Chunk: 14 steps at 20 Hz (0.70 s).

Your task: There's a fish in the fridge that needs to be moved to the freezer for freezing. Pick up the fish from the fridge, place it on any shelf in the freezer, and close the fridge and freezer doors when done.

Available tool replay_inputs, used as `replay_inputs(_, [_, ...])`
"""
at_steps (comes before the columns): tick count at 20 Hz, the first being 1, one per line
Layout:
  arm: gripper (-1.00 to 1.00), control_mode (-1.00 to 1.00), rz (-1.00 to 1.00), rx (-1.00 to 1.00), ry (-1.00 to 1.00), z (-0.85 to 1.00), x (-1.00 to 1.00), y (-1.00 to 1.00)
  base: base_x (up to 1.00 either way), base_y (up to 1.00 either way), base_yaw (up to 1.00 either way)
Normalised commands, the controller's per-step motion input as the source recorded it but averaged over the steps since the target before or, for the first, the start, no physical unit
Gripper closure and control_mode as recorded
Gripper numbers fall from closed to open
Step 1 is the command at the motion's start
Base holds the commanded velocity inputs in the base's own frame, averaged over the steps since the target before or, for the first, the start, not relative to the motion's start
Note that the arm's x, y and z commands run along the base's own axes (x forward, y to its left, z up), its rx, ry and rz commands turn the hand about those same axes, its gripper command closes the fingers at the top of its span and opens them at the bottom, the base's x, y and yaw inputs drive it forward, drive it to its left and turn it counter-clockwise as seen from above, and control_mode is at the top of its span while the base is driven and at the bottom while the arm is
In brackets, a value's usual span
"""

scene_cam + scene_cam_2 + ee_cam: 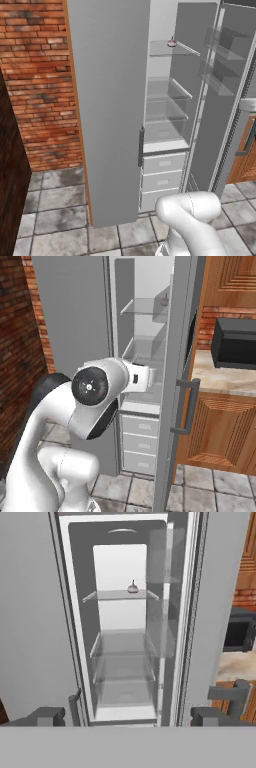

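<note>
The gripper (127, 714) hangs in front of the open fridge with nothing between its fingertips (47, 714); in the hand view they sit wide apart at the bottom, one at each side of the fridge opening, so it is spread open and holds nothing.

At the far left of the base views stands a red brick wall (42, 85). Next comes the freezer door (110, 110), a tall flat grey panel, plain-faced, with a short dark bar handle (141, 147) at its right edge. It appears shut across the narrower half of the unit, though from these angles I cannot be sure.

Right of it the fridge (125, 637) stands open. Its inside is pale, with clear glass shelves stacked one above another and white drawers (163, 180) below them. The fish (132, 588) lies on the top glass shelf (120, 594), near the shelf's middle and toward the back wall. It is a tiny pinkish-grey lump, well apart from the gripper and higher than it. In the left base view the fish (171, 43) shows toward the back of that same shelf.

Further right, the fridge door (175, 381) is swung wide open, seen nearly edge-on, with its bar handle (187, 406) facing outward and clear bins (225, 55) on its inner side. Beyond it are wooden cabinets (220, 426), a pale counter (220, 378) and a dark microwave (235, 343) on the counter.
</note>
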Motion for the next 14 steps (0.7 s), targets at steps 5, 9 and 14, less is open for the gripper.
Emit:
replay_inputs(5, [-1.0, -1.0, 0.0, 0.03, -0.01, 0.0, -0.41, -0.77, 0.0, 0.0, 0.0])
replay_inputs(9, [-1.0, -1.0, 0.12, 0.1, -0.07, 0.0, 0.29, -0.72, 0.0, 0.0, 0.0])
replay_inputs(14, [-1.0, -1.0, 0.19, 0.12, -0.18, -0.07, 0.33, -0.66, 0.0, 0.0, 0.0])
